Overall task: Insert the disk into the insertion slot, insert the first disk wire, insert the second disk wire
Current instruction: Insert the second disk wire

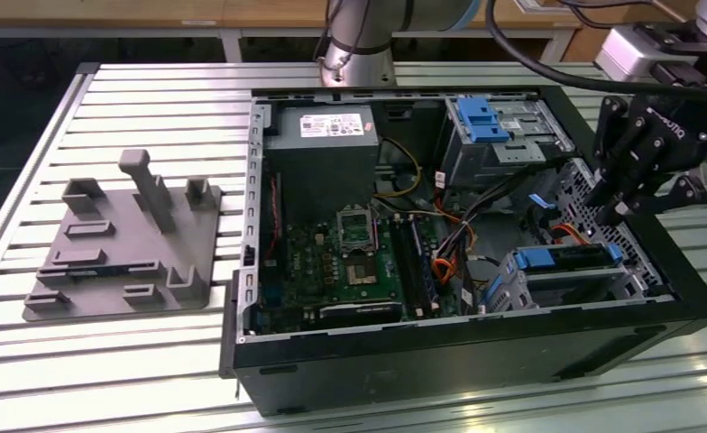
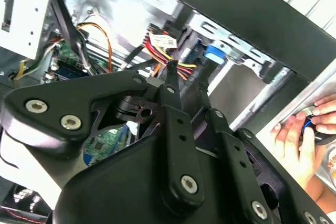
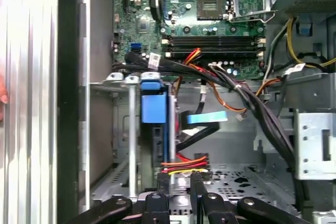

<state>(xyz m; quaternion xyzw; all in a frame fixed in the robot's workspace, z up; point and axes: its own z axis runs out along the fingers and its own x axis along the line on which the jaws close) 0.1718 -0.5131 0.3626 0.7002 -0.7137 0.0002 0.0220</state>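
A white label [image 1: 333,126] sits on the power supply [image 1: 324,158] inside the case [image 1: 450,347] on the counter [image 1: 149,361]. The disk [image 1: 566,260] sits in the slot [image 1: 576,290] in a corner of the case. Inside the case the tool [image 1: 619,215] is clamped on a red-yellow-black wire [image 3: 184,164]. A hand [image 2: 296,145] rests outside the case.

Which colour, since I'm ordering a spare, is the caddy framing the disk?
Bright blue; the caddy around the disk shows best in the exterior view.

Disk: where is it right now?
In the exterior view the disk sits in the insertion slot, in the near corner of the computer case on the exterior view's right, just under the gripper.
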